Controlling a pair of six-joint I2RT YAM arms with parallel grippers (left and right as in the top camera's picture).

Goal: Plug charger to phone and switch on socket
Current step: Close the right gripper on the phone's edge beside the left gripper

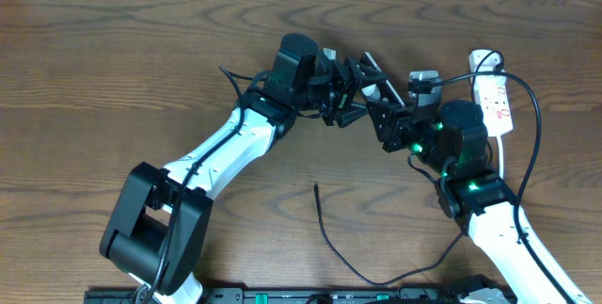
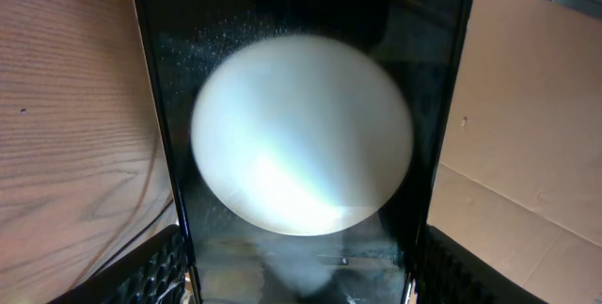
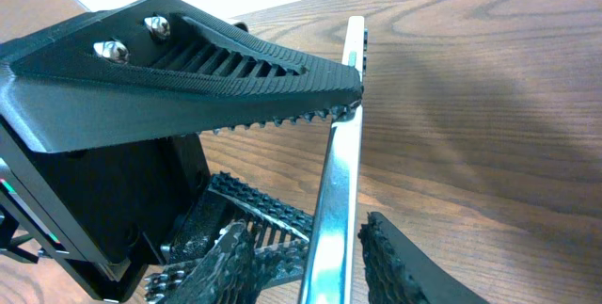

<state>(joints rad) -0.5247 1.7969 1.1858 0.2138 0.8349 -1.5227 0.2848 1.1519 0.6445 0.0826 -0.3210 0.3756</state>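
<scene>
Overhead, the phone (image 2: pixel 301 144) is mostly hidden; left hand (image 1: pixel 348 92) clamps it; right hand (image 1: pixel 384 120) unclear.

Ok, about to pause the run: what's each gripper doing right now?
Left gripper: closed on the phone.
Right gripper: straddling the phone's edge; clamped or not cannot be told.

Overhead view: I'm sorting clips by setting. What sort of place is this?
Likely a lab or workshop bench: a wood-grain table, a white power strip on it, and what looks like a cardboard box in the left wrist view.
</scene>
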